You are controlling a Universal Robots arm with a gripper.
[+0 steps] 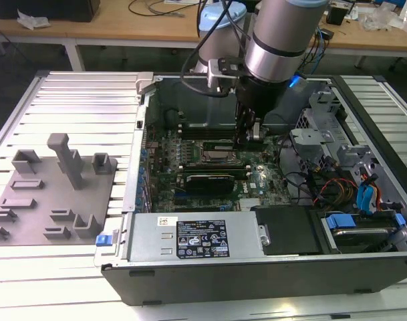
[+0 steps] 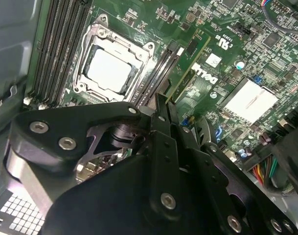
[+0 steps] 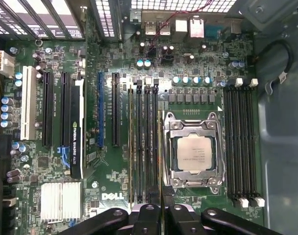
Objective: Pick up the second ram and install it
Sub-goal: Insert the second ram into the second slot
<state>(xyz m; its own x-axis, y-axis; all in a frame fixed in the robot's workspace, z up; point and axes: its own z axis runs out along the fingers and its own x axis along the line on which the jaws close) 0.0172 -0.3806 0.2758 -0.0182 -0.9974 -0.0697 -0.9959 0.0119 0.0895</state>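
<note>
My gripper (image 1: 246, 140) reaches down into the open computer case, just beside the square metal-framed CPU socket (image 1: 213, 152). In the first wrist view the gripper (image 3: 161, 209) is shut on the second ram (image 3: 161, 156), a thin stick seen edge-on. It hangs above the black memory slots (image 3: 147, 147), close to the CPU socket (image 3: 193, 152). Another green stick (image 3: 130, 147) sits in the slot farthest from the socket. In the second wrist view the black fingers (image 2: 161, 115) stand close together over the slots, near that seated stick (image 2: 188, 66).
A black graphics card (image 3: 76, 127) stands upright in the expansion slots, with a finned heatsink (image 3: 60, 199) near it. The power supply (image 1: 196, 235) lines the case's near wall. Cables and drive bays (image 1: 350, 187) crowd the exterior view's right. Grey moulded holder blocks (image 1: 56, 187) lie outside the case.
</note>
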